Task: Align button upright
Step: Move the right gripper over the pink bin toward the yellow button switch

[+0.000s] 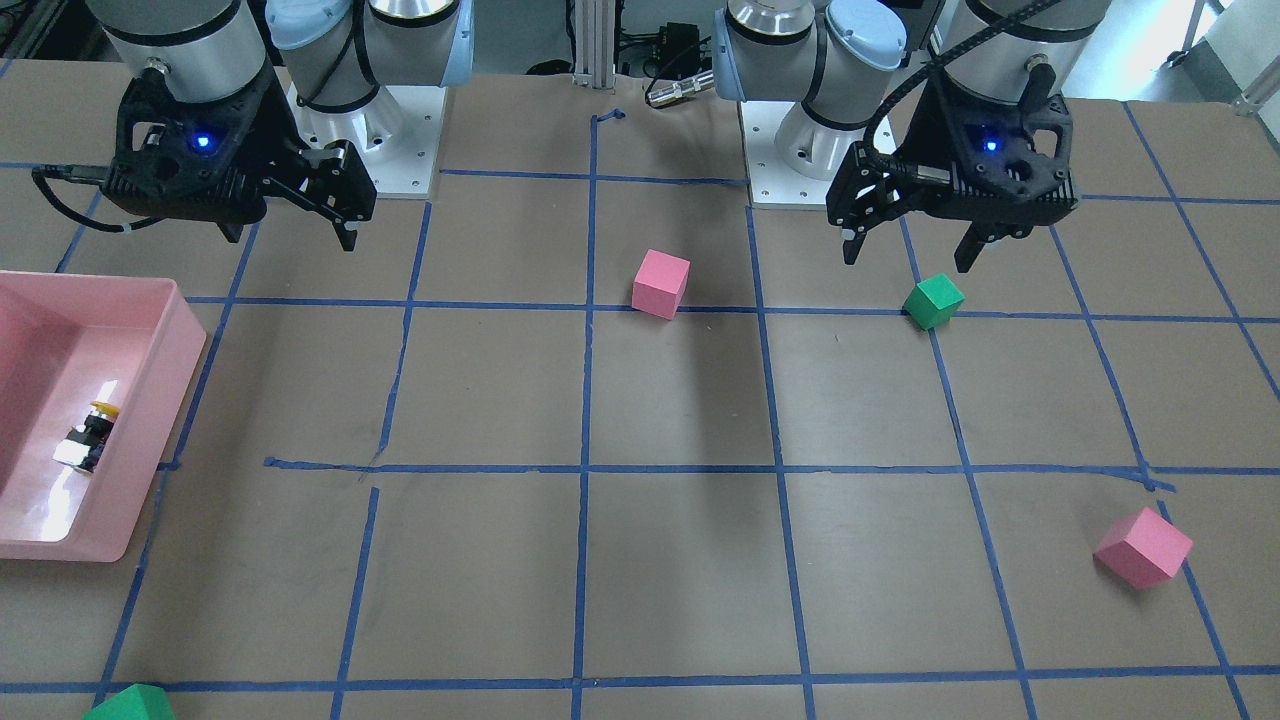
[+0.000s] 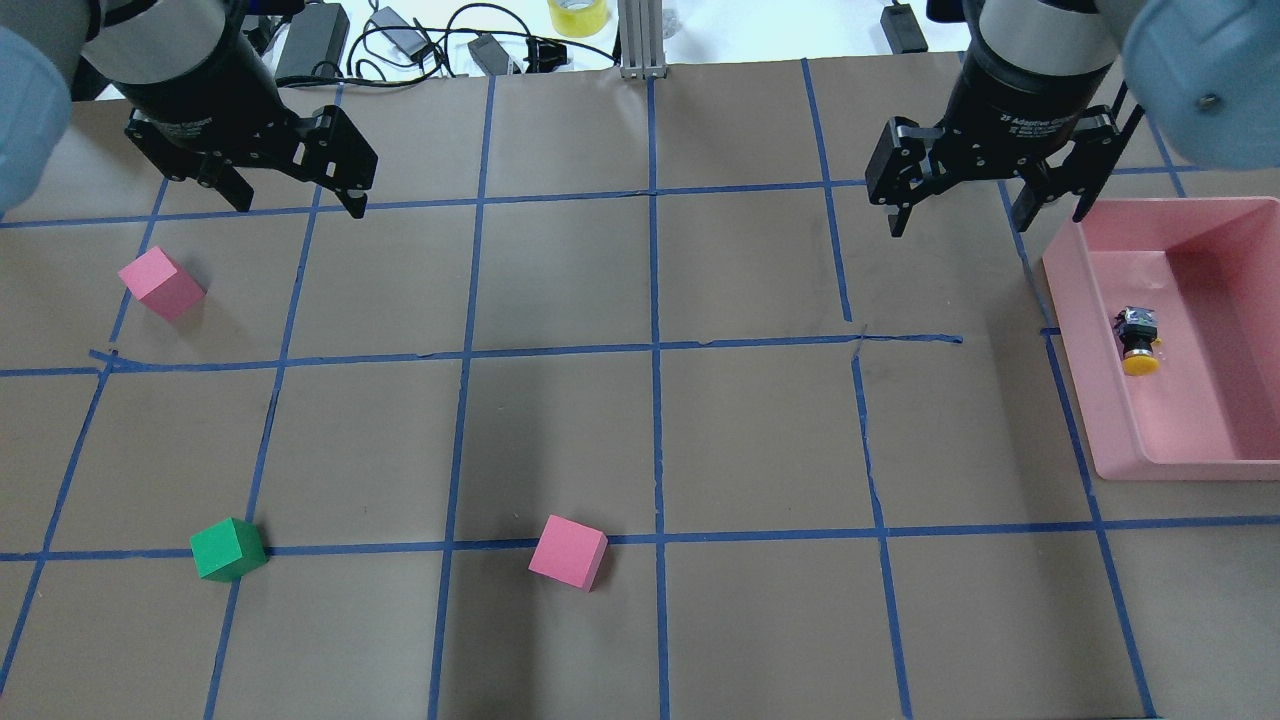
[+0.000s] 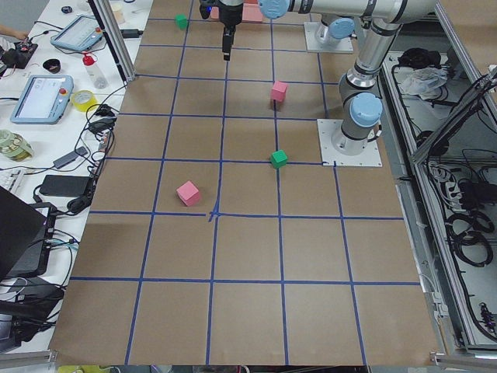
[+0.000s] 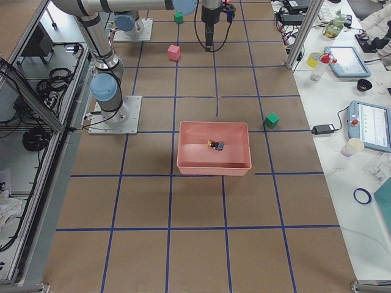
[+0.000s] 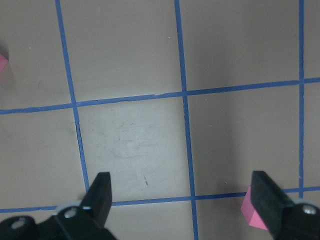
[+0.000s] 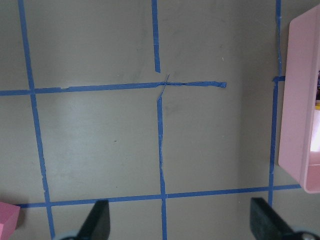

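Note:
The button [image 2: 1138, 340] lies on its side inside the pink bin [image 2: 1075, 300], its yellow cap pointing toward the robot. It also shows in the front view [image 1: 90, 435] and the right side view [image 4: 215, 144]. My right gripper [image 2: 960, 225] hangs open and empty above the table, just left of the bin's far corner, and it shows in the front view [image 1: 292, 240] too. My left gripper [image 2: 300, 208] is open and empty over the far left of the table, also seen in the front view [image 1: 908, 260].
Foam cubes lie on the taped grid: a pink one [image 2: 160, 283] near the left gripper, a green one [image 2: 228, 549], and a pink one [image 2: 568, 552] at the near middle. Another green cube [image 1: 130, 703] sits beyond the bin. The bin's wall [image 6: 295, 125] borders the right wrist view.

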